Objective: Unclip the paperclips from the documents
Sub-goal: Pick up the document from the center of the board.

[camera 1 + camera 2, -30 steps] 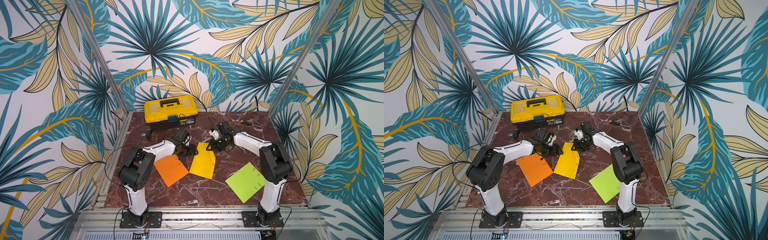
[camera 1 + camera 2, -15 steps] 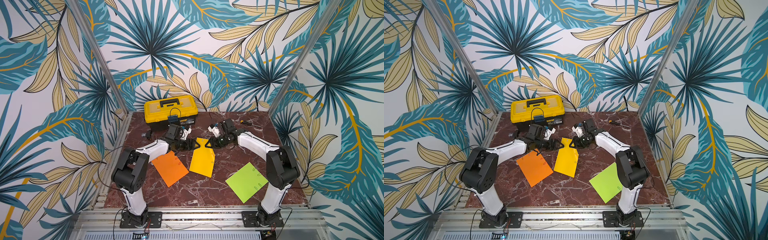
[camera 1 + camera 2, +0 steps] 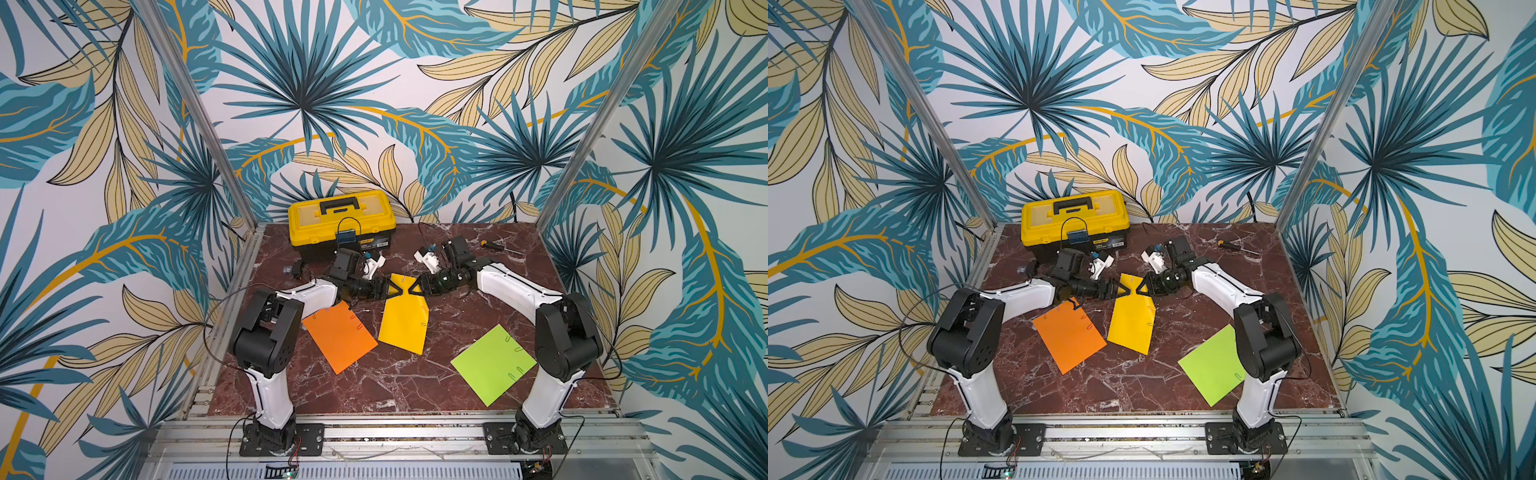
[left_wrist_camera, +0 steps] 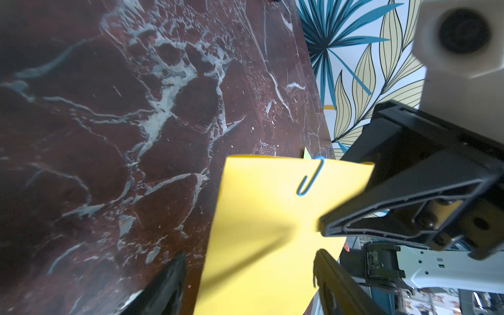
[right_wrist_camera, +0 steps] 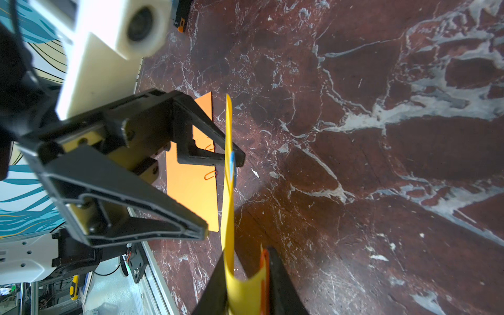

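Three documents lie on the marble table: an orange sheet (image 3: 338, 334), a yellow sheet (image 3: 403, 320) and a lime green sheet (image 3: 492, 363). Small paperclips sit on their edges, such as one on the green sheet (image 3: 517, 349). The yellow sheet's far edge is raised. My right gripper (image 3: 417, 286) (image 5: 245, 272) is shut on its curled corner, where an orange paperclip (image 5: 263, 268) shows. My left gripper (image 3: 392, 286) (image 4: 249, 257) faces it, open, with the sheet's edge between its fingers. A blue paperclip (image 4: 311, 177) is clipped on that edge, just ahead of them.
A yellow-and-black toolbox (image 3: 340, 222) stands at the back, close behind my left wrist. A small screwdriver (image 3: 492, 246) lies at the back right. The orange sheet (image 5: 191, 188) with an orange clip (image 5: 210, 174) lies just beside the yellow one.
The yellow sheet's far edge has risen off the table in the right gripper. The left gripper has swung round to face that edge and opened a little wider.
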Robot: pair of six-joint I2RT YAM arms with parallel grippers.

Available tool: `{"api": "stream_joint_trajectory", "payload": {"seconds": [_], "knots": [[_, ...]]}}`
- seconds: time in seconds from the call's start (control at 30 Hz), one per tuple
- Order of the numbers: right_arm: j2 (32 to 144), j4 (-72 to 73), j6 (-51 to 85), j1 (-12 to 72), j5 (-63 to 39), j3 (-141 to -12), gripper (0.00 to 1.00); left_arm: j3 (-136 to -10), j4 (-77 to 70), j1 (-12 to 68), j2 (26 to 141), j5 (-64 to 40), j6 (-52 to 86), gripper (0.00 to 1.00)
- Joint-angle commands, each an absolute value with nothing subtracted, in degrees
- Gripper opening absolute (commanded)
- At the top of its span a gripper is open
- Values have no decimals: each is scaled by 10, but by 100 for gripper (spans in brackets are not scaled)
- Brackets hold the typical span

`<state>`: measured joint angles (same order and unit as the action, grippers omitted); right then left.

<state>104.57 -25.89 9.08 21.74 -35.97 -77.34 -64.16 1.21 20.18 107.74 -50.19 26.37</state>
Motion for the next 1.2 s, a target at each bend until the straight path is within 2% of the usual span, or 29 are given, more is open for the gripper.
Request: {"api": "stream_joint_trajectory", "payload": {"seconds": [0.0, 0.37, 0.53, 0.63, 0.67, 0.8, 0.9, 1.03, 1.17], "knots": [[1032, -264, 78, 215, -369, -771, 23, -660, -14, 200, 1089, -547, 259, 72], [1044, -268, 75, 211, -367, -775, 23, -661, -20, 200, 1072, -562, 261, 46], [1045, -272, 70, 211, -366, -776, 23, -662, -19, 200, 1070, -566, 263, 26], [1045, -276, 66, 211, -368, -775, 23, -662, -20, 200, 1070, -571, 263, 18], [1045, -276, 65, 211, -370, -777, 23, -663, -20, 201, 1070, -574, 262, 18], [1043, -279, 58, 211, -382, -777, 23, -669, -19, 201, 1069, -595, 254, 33], [1041, -276, 55, 211, -397, -778, 23, -675, -19, 201, 1066, -612, 249, 37], [1034, -271, 53, 211, -415, -778, 23, -681, -19, 200, 1059, -625, 245, 38], [1021, -271, 49, 212, -432, -779, 23, -680, -20, 200, 1046, -626, 242, 33]]}}
